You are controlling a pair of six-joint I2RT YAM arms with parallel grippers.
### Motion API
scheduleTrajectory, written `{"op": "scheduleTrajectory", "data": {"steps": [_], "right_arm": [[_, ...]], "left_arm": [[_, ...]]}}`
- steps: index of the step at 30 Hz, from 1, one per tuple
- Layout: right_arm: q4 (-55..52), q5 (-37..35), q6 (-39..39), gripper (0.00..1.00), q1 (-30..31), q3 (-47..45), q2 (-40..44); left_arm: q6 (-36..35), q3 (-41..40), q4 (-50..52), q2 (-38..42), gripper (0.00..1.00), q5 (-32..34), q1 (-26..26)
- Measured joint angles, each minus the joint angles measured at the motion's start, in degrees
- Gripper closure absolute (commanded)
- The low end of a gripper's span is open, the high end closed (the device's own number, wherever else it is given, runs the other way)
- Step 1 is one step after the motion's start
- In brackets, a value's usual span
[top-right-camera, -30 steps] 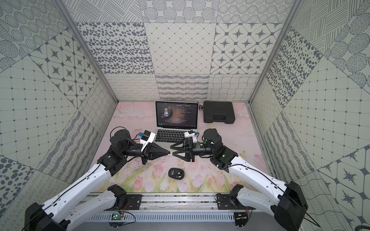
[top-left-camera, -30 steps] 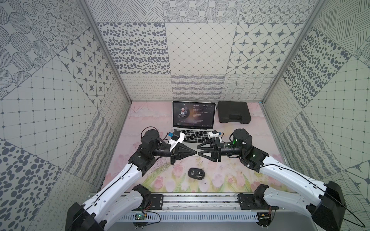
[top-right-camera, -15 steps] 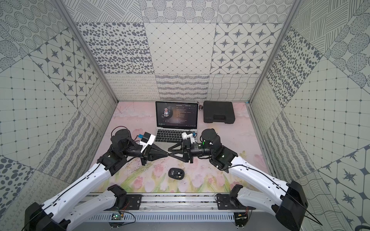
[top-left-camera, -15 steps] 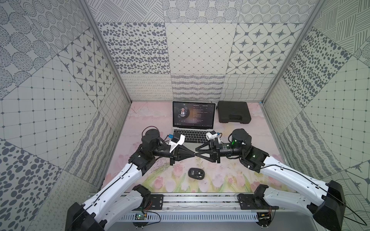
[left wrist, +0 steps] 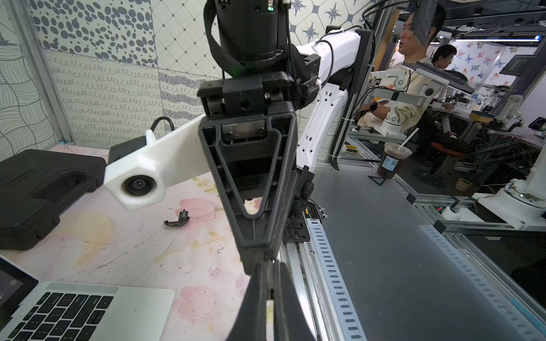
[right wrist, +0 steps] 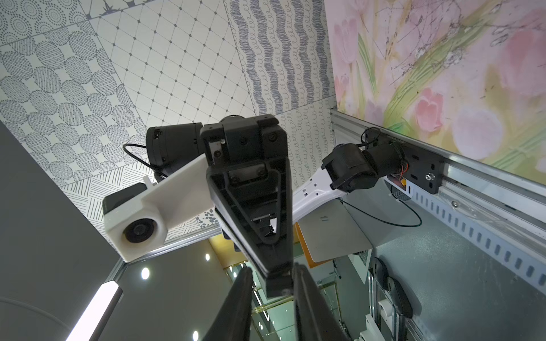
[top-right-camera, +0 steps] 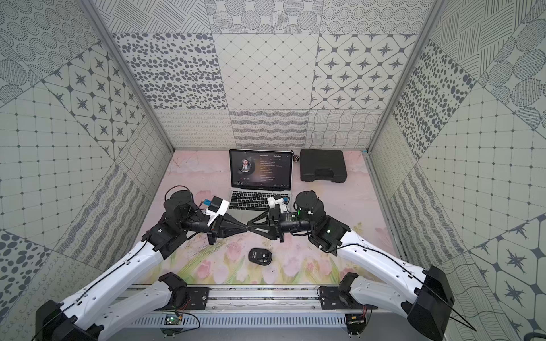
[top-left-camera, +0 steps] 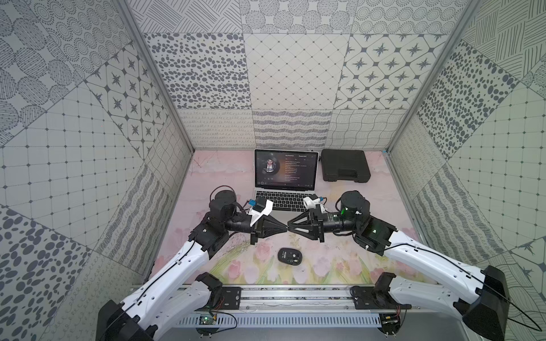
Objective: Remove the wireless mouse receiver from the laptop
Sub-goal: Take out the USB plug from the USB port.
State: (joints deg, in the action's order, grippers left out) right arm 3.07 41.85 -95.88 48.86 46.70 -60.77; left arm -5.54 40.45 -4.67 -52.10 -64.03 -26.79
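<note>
Top views first: the laptop (top-left-camera: 285,183) sits open at the back of the bench (top-left-camera: 206,177), screen lit with a round portrait and lines of text, and the black toolbox (top-left-camera: 345,165) lies just beside it. In front of the keyboard my two arms meet tip to tip above the floral surface. The left end effector (top-left-camera: 285,230) comes to one closed point, and the right end effector (top-left-camera: 291,228) is nose-on against it. The oval mouse (top-left-camera: 289,255) lies on the bench nearer the rail, apart from both. It's the same in both top views: laptop (top-right-camera: 260,183), mouse (top-right-camera: 260,255), tips touching at left (top-right-camera: 246,228) and right (top-right-camera: 249,227). The wireless mouse receiver is too small for me to pick out here. On the left wrist camera, the left end effector (left wrist: 270,295) has its fingers pressed together, with the right end effector (left wrist: 260,257) butted onto their tip. I can't tell if the receiver is pinched in there. A corner of the laptop (left wrist: 88,310), the toolbox (left wrist: 35,189) and a curved black shell piece (left wrist: 177,220) show on the bench. On the right wrist camera, the right end effector (right wrist: 273,274) has its fingers apart, straddling the closed tip of the left end effector (right wrist: 279,293). I see no clear sight of the receiver here either.
</note>
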Motion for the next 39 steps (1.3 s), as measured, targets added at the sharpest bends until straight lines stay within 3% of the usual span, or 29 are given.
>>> {"op": "scheduleTrajectory", "data": {"steps": [9,23,24,26,29,31,39], "right_arm": [[1.05,-0.96,-0.85,0.76,0.57,-0.59,-0.15],[1.88,-1.62,-1.25,0.91,0.79,-1.16,-0.81],[1.92,-1.68,-1.25,0.91,0.79,-1.22,-0.81],[2.16,-1.92,-1.25,0.93,0.81,-1.29,-0.79],[2.71,-2.97,-1.22,0.96,0.44,-1.44,-0.79],[2.69,-2.93,-1.18,0.97,-0.28,-1.84,-0.68],[-5.53,-1.73,3.96,1.00,-8.04,-2.23,2.78]], "left_arm": [[-0.46,0.20,0.63,0.00,1.00,0.11,0.00],[-1.25,0.31,2.36,0.11,1.00,0.66,0.00],[-1.27,0.46,2.75,0.11,0.96,0.79,0.00],[-1.57,0.70,3.23,0.09,0.58,0.92,0.00],[-1.68,0.92,3.91,0.17,0.33,0.85,-0.04],[-1.86,0.94,4.17,0.46,0.01,1.75,-0.04],[-0.63,0.66,5.77,5.20,0.01,8.44,0.02]]}}
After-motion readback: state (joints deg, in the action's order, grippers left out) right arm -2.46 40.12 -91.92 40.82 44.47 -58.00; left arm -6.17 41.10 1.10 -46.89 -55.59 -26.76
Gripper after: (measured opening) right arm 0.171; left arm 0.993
